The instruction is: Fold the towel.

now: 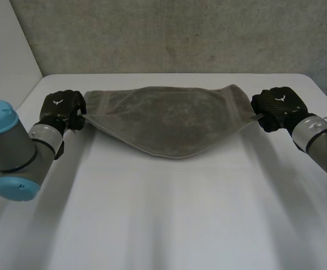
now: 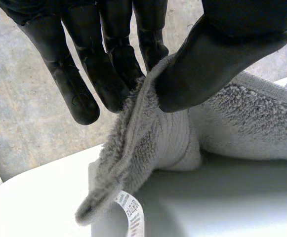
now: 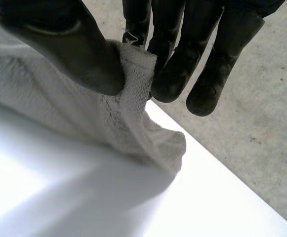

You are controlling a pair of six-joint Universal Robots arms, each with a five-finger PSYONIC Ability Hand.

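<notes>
The grey towel [image 1: 169,121] spans the far part of the white tabletop [image 1: 169,225], held taut by its two end corners with the near edge sagging, likely to keep it even for a fold. The left hand [image 1: 62,109] pinches one corner between thumb and nearly straight fingers [image 2: 116,74]. The right hand [image 1: 278,107] pinches the opposite corner likewise.

White tag [image 2: 132,216] on towel [image 2: 247,123] corner: dark print, unreadable. Small wordless white emblem on back of left hand [image 1: 62,107] and right hand [image 1: 280,104].
</notes>
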